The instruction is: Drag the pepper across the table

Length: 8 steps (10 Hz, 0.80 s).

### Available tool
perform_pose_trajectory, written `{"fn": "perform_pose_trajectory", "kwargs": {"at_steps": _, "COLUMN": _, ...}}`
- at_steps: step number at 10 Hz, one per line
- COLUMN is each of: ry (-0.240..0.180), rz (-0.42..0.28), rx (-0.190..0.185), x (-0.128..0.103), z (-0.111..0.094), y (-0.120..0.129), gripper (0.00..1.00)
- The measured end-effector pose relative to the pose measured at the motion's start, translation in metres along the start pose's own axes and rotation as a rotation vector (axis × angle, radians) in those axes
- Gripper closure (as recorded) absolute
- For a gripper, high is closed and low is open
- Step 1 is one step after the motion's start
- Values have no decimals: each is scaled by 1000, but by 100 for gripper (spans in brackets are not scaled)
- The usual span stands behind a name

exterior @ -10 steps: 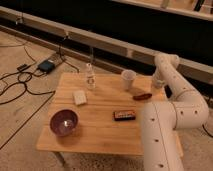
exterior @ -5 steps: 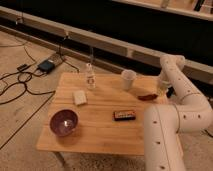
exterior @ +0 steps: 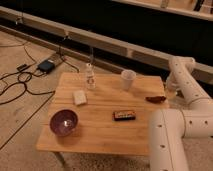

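The pepper (exterior: 156, 99) is a small dark-red chili lying on the light wooden table (exterior: 100, 135), close to its right edge. My white arm rises from the lower right, bends at the far right and comes down to the gripper (exterior: 168, 92), which sits low at the table's right edge, right next to the pepper's right end. The arm partly hides the gripper, and I cannot tell whether it touches the pepper.
On the table stand a white cup (exterior: 128, 79), a small clear bottle (exterior: 90, 77), a white sponge-like block (exterior: 80, 97), a purple bowl (exterior: 64, 122) and a flat black box (exterior: 124, 115). Cables (exterior: 17, 85) and a dark device (exterior: 46, 65) lie on the floor at left.
The pepper has slid to the right, toward the table's right edge. The gripper and forearm have moved right with it.
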Motion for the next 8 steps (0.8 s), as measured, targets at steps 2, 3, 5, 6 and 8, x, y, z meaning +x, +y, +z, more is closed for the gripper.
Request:
{"fn": "perform_pose_trajectory", "kwargs": {"at_steps": 2, "ry": -1, "rz": 4, "rx": 1, "x": -3, "z": 0, "y": -2, "gripper": 100}}
{"fn": "perform_pose_trajectory", "kwargs": {"at_steps": 3, "ry": -2, "rz": 3, "rx": 2, "x": -2, "z": 1, "y": -2, "gripper": 100}}
{"fn": "perform_pose_trajectory", "kwargs": {"at_steps": 5, "ry": -2, "rz": -1, "rx": 1, "x": 0, "z": 0, "y": 0, "gripper": 100}}
{"fn": "perform_pose_trajectory", "kwargs": {"at_steps": 6, "ry": -2, "rz": 0, "rx": 1, "x": 0, "z": 0, "y": 0, "gripper": 100}}
{"fn": "perform_pose_trajectory", "kwargs": {"at_steps": 8, "ry": -2, "rz": 0, "rx": 3, "x": 0, "z": 1, "y": 0, "gripper": 100}}
